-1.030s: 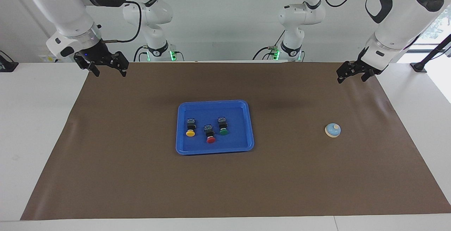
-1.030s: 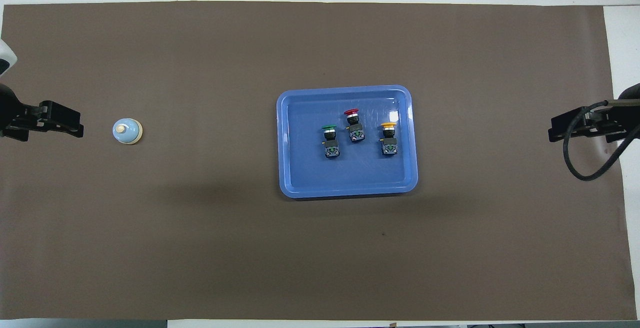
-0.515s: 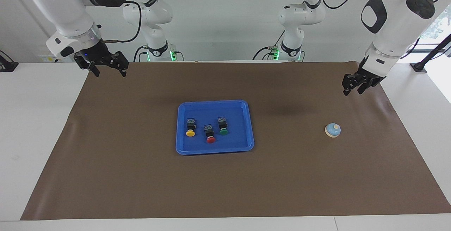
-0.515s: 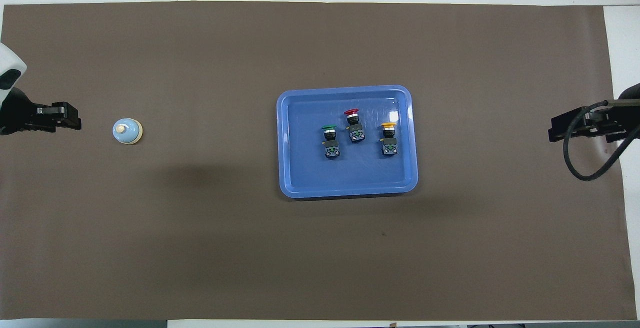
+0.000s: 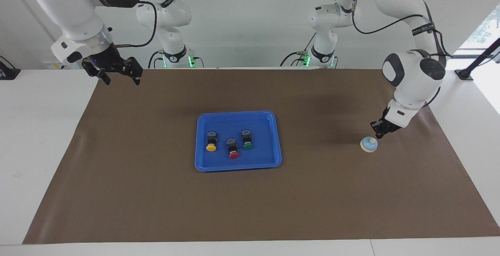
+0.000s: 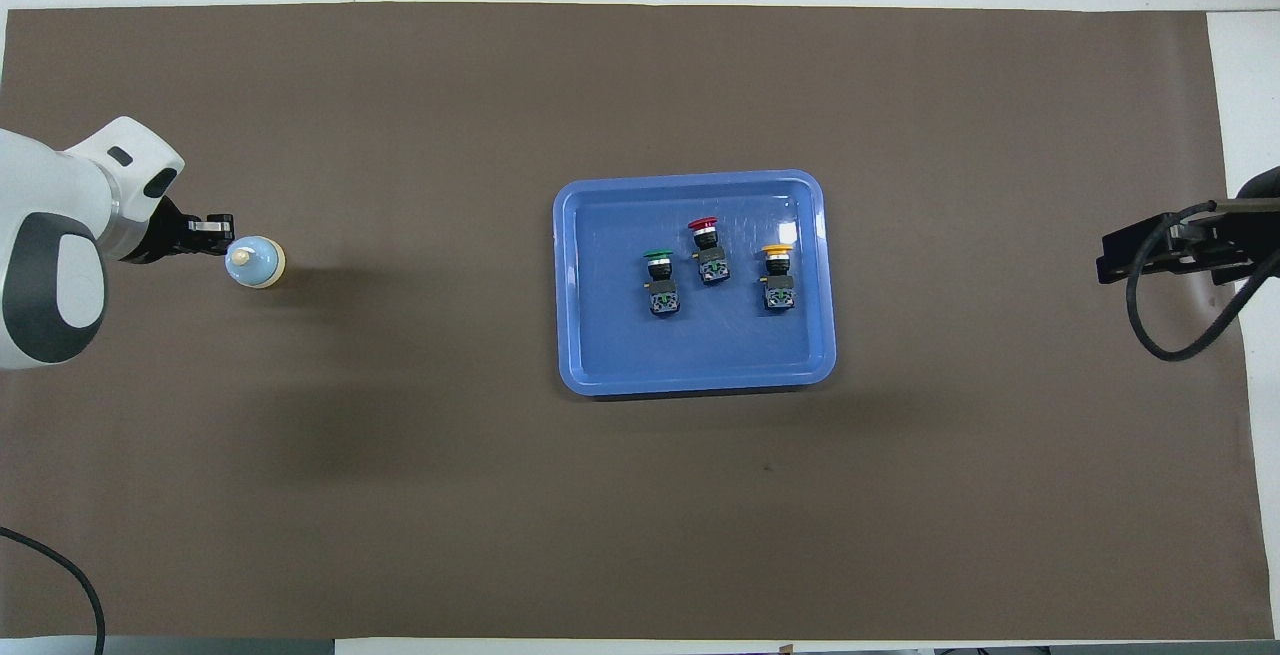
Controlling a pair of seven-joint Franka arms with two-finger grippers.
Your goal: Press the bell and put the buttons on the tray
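Note:
The light blue bell with its cream knob stands on the brown mat toward the left arm's end of the table. My left gripper is shut and hangs just above the bell's edge, a small gap from the knob. The blue tray lies mid-table. On it lie the yellow button, the red button and the green button. My right gripper waits open in the air over the mat's edge at the right arm's end.
A brown mat covers most of the white table. A black cable loops below the right gripper in the overhead view.
My left arm has swung down and forward to the bell while its gripper went from open to shut. The right arm, tray and buttons have not moved.

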